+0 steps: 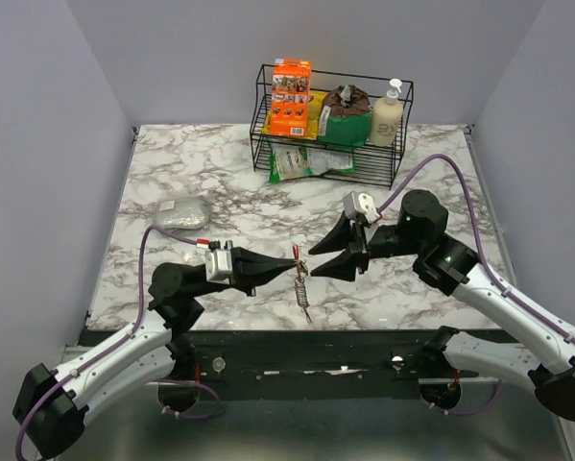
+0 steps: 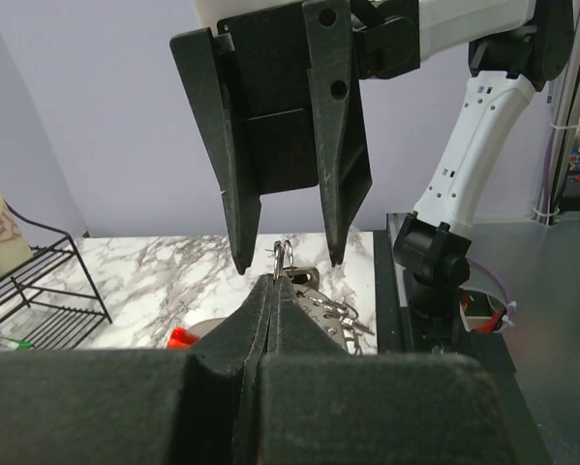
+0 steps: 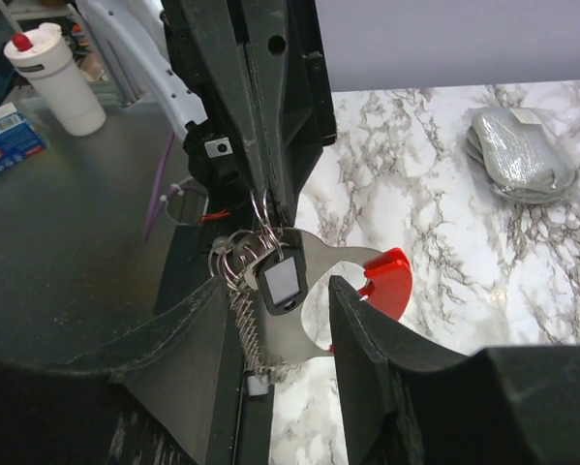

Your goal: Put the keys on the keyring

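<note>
Straddling the hanging bunch, the right gripper (image 1: 311,263) has its 2 fingers spread, 1 on each side of the dark fob (image 3: 282,279) and coil spring (image 3: 249,334), seemingly touching neither. Just beyond, the left gripper (image 1: 294,261) has its fingers pressed together on the keyring (image 3: 262,215). The keys (image 1: 304,298) therefore dangle long axis down above the tabletop (image 1: 229,192), nearest the free right arm.

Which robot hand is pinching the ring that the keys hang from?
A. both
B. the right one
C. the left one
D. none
C: the left gripper is shut on the keyring with the keys dangling below, while the right gripper has its jaws open on either side of the bunch.
</note>
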Robot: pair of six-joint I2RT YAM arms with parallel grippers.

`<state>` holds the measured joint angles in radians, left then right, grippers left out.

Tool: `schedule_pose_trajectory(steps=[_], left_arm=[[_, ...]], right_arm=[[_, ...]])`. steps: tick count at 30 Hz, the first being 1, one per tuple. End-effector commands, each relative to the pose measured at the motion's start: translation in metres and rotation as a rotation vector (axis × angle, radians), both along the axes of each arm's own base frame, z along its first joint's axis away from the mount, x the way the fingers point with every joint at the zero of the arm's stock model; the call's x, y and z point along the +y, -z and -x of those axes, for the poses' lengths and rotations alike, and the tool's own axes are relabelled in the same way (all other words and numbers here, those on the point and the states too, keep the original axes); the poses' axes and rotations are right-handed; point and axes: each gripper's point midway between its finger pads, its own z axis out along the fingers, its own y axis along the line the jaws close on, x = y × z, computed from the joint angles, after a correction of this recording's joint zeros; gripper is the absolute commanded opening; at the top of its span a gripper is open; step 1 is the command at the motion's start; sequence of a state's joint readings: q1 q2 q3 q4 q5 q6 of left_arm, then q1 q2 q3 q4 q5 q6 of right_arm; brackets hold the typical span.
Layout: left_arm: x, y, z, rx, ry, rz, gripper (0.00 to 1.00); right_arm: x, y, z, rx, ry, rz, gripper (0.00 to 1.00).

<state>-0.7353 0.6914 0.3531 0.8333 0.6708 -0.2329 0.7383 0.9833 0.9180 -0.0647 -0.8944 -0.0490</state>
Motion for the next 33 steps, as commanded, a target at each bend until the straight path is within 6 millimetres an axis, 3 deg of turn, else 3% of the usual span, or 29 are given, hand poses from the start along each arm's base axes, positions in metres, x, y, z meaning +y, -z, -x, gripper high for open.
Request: schedule_pose_trajectory(steps=[1, 16, 33], left_arm=[[0.0011, -0.0193, 0.01, -0.065, 0.037, 0.037, 0.0], [0.0009, -0.0194, 0.0126, -0.063, 0.047, 0.009, 0.0], [0.0017, -0.0199, 0.0131, -0.067, 0.042, -0.007, 0.0]], right_arm=[[0.0021, -0.0253, 0.008, -0.02, -0.06, -0.059, 0.54], [0.0102, -0.0273, 0.0097, 0.018, -0.122, -0.062, 0.52], [0.0094, -0.028, 0.0125, 0.017, -0.136, -0.066, 0.22]])
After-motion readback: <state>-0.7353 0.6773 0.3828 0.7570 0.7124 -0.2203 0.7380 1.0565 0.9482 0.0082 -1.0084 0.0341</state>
